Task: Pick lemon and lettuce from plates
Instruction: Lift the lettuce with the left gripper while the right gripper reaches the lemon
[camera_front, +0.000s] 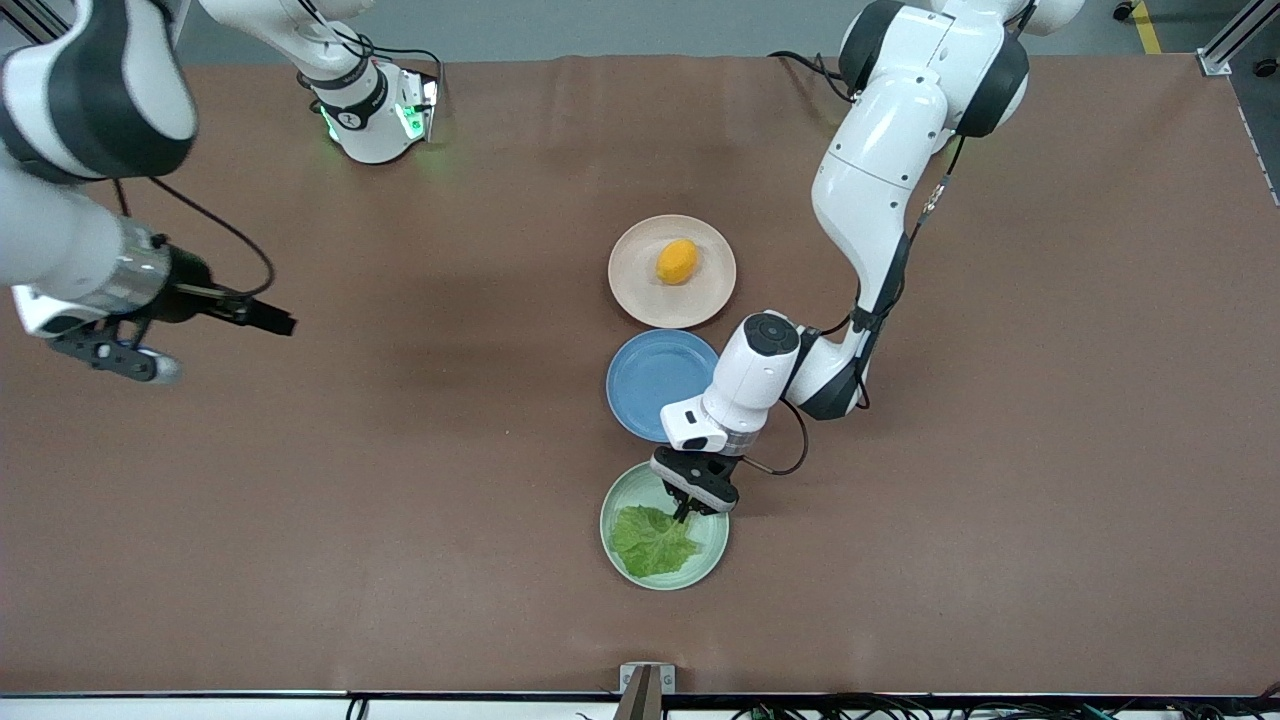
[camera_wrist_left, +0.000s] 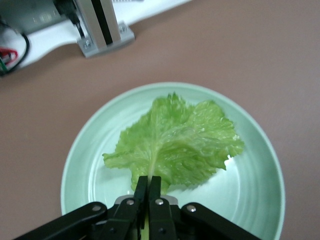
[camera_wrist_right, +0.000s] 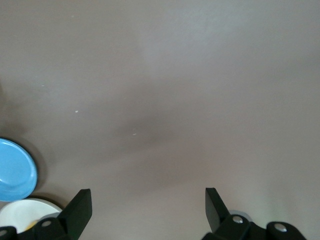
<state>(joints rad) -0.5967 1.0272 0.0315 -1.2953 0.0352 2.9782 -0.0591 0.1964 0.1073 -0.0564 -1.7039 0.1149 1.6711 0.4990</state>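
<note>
The lettuce (camera_wrist_left: 175, 145) stem is being pinched by the left tool (camera_wrist_left: 148, 187) on the mint plate (camera_wrist_left: 250, 200), the stem end hidden between the fingers. The lemon (camera_front: 677, 261) is lying on the beige plate (camera_front: 630, 285). The right tool (camera_wrist_right: 147, 207), spread wide and partly cut off, is being held over bare bench (camera_wrist_right: 175, 90).

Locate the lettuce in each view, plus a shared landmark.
Front view: lettuce lies on the green plate, nearest the camera of three plates; left gripper is shut on its stem.
Left wrist view: lettuce mid-frame on the same green plate, stem pinched between the fingers.
Right wrist view: not in it.
Shared landmark: the green plate.
</note>
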